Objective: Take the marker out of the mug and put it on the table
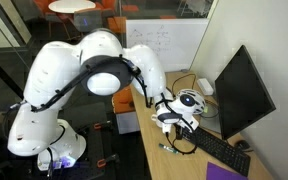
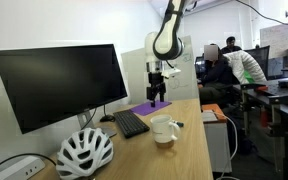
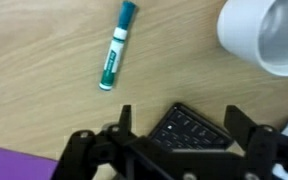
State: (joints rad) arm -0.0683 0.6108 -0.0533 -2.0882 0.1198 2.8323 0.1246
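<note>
In the wrist view the marker (image 3: 115, 47), a white stick with a teal-green cap and label, lies flat on the tan wooden table (image 3: 44, 90), outside the mug. The white mug (image 3: 254, 35) stands at the top right, partly cut off by the frame edge. My gripper (image 3: 179, 118) is open and empty, its black fingers hanging above a corner of the black keyboard (image 3: 189, 130), a short way from the marker. In an exterior view the gripper (image 2: 158, 94) hovers above the desk behind the mug (image 2: 164, 130), and a small dark stick (image 2: 178, 123) lies beside the mug.
A black monitor (image 2: 59, 80) stands along the wall side, with the keyboard (image 2: 131, 122) in front of it. A white-and-black vented helmet (image 2: 84, 152) lies on the near desk end. A purple pad (image 2: 144, 107) lies off to one side of the gripper. People sit at desks behind (image 2: 234, 65).
</note>
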